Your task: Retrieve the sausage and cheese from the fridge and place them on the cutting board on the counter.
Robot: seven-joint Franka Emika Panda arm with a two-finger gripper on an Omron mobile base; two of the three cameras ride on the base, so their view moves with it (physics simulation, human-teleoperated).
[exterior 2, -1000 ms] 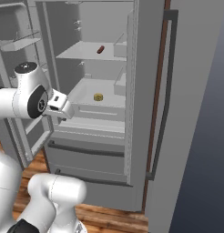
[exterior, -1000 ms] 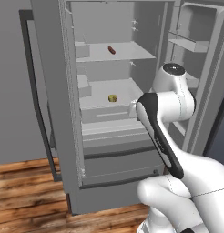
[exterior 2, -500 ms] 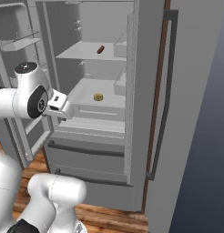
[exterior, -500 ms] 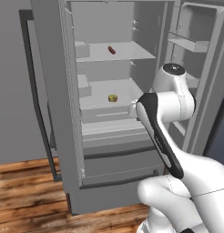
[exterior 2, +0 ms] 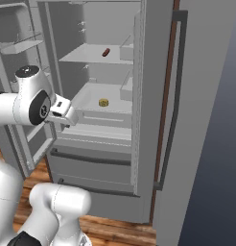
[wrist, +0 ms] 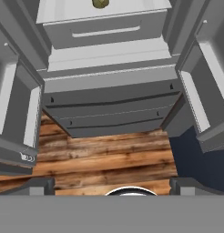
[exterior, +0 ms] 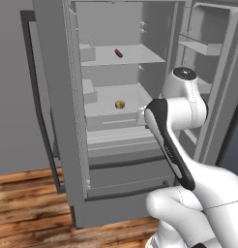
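Looking at it now, the fridge [exterior: 67, 145] is wide open but nothing's been grabbed: the sausage [exterior: 119, 53] sits on the upper shelf and the cheese [exterior: 120, 104] on the one below. The hand [exterior 2: 67, 111] hangs open and empty out front, so both pickups remain.

White glossy arm [exterior: 188, 111], rounded bulbous links. Dark grey round cap on top joint. Black band running along link. Dark disc on joint side. White boxy hand [exterior 2: 62, 109] behind jaws; small dark finger tips [wrist: 36, 185].
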